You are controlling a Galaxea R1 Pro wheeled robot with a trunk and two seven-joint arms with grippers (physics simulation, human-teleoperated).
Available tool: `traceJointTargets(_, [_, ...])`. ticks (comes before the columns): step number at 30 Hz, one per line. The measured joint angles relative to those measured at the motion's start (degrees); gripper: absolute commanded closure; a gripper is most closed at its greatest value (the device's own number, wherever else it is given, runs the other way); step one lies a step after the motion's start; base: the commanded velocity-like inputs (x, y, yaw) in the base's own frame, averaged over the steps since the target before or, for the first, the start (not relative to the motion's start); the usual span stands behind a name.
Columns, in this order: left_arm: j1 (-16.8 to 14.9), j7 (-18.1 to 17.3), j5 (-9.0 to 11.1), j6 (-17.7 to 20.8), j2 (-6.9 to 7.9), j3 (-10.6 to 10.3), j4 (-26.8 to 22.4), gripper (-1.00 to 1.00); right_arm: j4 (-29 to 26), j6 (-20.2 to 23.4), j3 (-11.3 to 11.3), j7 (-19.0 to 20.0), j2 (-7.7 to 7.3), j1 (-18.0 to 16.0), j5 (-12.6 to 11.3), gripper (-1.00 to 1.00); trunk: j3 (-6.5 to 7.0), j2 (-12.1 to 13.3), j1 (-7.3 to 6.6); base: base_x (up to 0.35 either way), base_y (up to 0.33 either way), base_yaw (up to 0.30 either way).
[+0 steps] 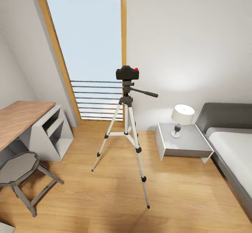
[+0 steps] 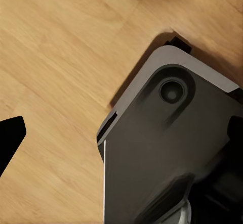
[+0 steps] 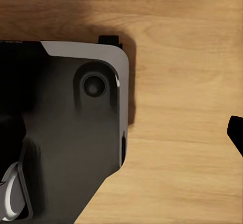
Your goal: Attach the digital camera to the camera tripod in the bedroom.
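Observation:
The digital camera, black and boxy with a red button on top, sits on the dark grey head of the camera tripod. The tripod stands upright on the wood floor in front of the tall window, its pan handle pointing right. My left gripper hangs over the floor and my own dark base, with one black fingertip at the frame's edge. My right gripper hangs likewise, its fingertip at the edge. Both stand open and empty, far from the tripod.
A wood-topped desk with grey shelves stands left, with a grey stool in front of it. At the right are a low grey nightstand bearing a lamp, and the bed. Open floor lies around the tripod.

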Motion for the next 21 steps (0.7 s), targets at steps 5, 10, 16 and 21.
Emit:
traceJointTargets(5, [0.0, 0.0, 0.0, 0.0, -0.04, 0.0, 0.0, -1.00, 0.0, 0.0, 0.0, 0.0, 0.10, 0.0, 0.0, -1.00, 0.00, 0.0, 0.00, 0.000, 0.000, 0.000])
traceJointTargets(10, [0.0, 0.0, 0.0, 0.0, -0.07, 0.0, 0.0, -1.00, 0.0, -0.2, 0.0, 0.0, 0.11, 0.0, 0.0, -1.00, 0.12, 0.0, 0.00, 0.000, 0.000, 0.000])
traceJointTargets(16, [0.0, 0.0, 0.0, 0.0, -0.08, 0.0, 0.0, -1.00, 0.0, -0.3, 0.0, -0.1, 0.14, 0.0, -0.1, -1.00, 0.50, 0.0, 0.00, 0.000, 0.000, 0.000])
traceJointTargets(21, [0.0, 0.0, 0.0, 0.0, -0.08, 0.0, 0.0, -1.00, 0.0, -0.2, 0.0, 0.0, 0.17, 0.0, -0.1, -1.00, 0.91, 0.0, 0.00, 0.000, 0.000, 0.000])
